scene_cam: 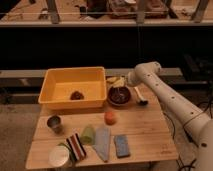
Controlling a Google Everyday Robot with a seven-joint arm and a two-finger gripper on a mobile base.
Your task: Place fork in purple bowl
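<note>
The purple bowl (120, 97) sits on the wooden table (145, 131), just right of the yellow tub. My gripper (120, 81) is at the end of the white arm, which reaches in from the right. It hangs just above the bowl's far rim. I cannot make out the fork: it does not show on the table, in the bowl, or in the gripper.
A large yellow tub (60, 85) with a small dark item inside stands at the back left. A pale-handled utensil (141, 99) lies right of the bowl. On the front half are a metal cup (54, 123), an orange ball (110, 117), a green piece (88, 134), a grey cloth (103, 143), a blue sponge (121, 145) and a striped item (76, 146).
</note>
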